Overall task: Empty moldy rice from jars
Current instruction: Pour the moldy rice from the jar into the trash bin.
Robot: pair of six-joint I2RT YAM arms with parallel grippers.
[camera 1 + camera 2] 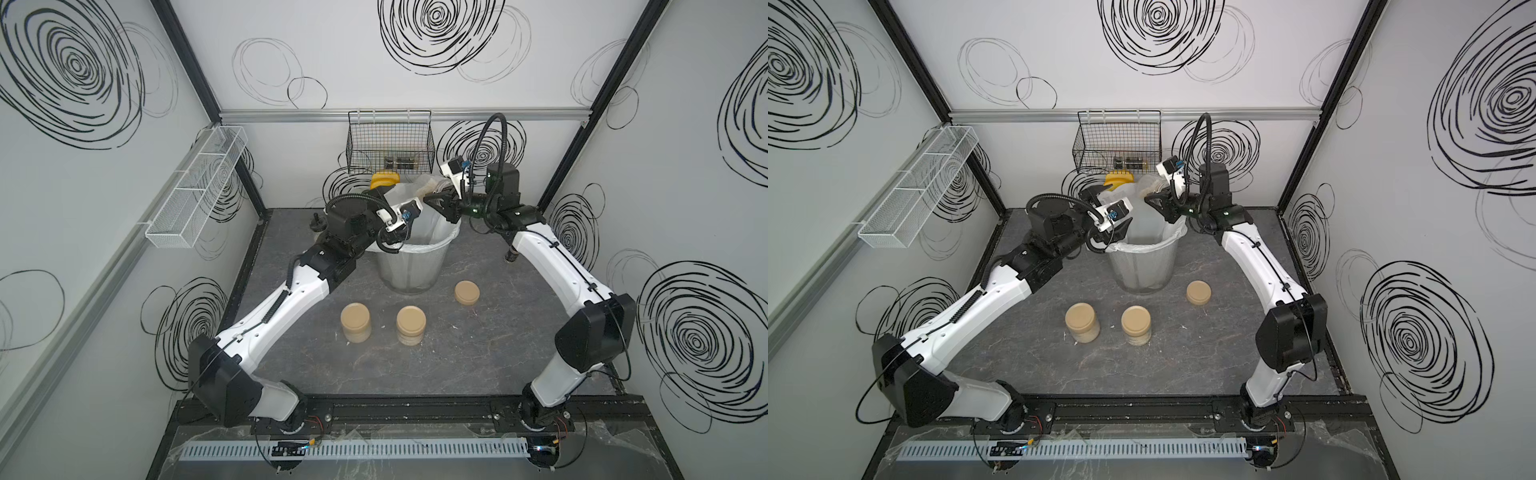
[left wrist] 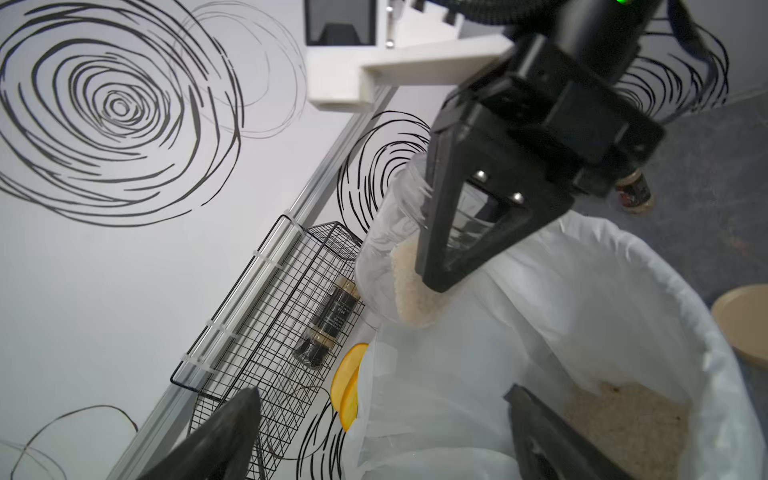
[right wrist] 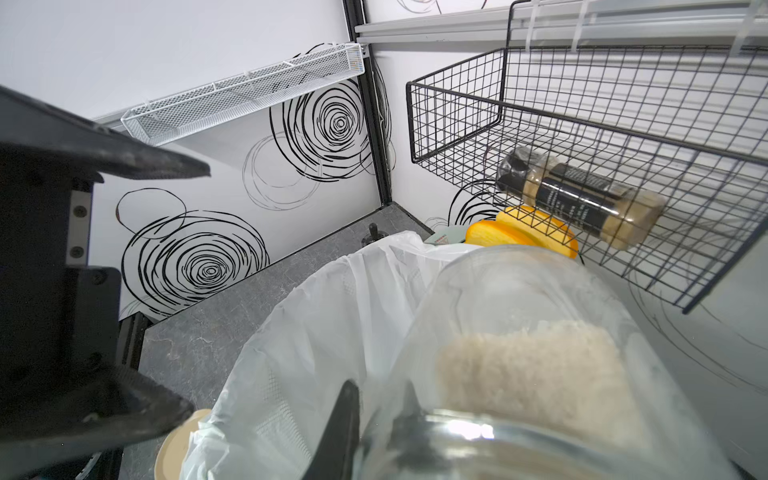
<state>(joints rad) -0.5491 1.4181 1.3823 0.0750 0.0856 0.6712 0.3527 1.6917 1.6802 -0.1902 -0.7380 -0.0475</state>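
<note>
1. Dark grey marbled tabletop (image 1: 478,353), boxed in by white walls scribbled with black swirls. Both arm bases sit at its front edge.
2. Nearest, a sealed jar (image 1: 356,322) and its twin (image 1: 411,325) stand upright, close but apart, with tan lids on and pale moldy rice showing through the glass. They appear to be waiting their turn.
3. Beyond them a loose lid (image 1: 467,292) lies flat near the bin, probably set aside from the open jar.
4. A mesh bin (image 1: 409,274) holds a white liner (image 2: 540,311).
   - The right gripper (image 1: 434,201) is clamped on the rim of the open jar (image 3: 519,291) and tilts it over the liner.
   - The remaining rice (image 3: 536,365) sits toward the closed base, and spilled grains (image 2: 623,424) lie in the bag.
   - The left gripper (image 2: 380,395) is spread wide and empty at the bin's rim, likely ready to steady the bag.
5. Farthest, a black wire basket (image 1: 390,145) hangs on the back wall just behind the tilted jar. Room is tight there, while open tabletop lies between the bin and the sealed jars.
</note>
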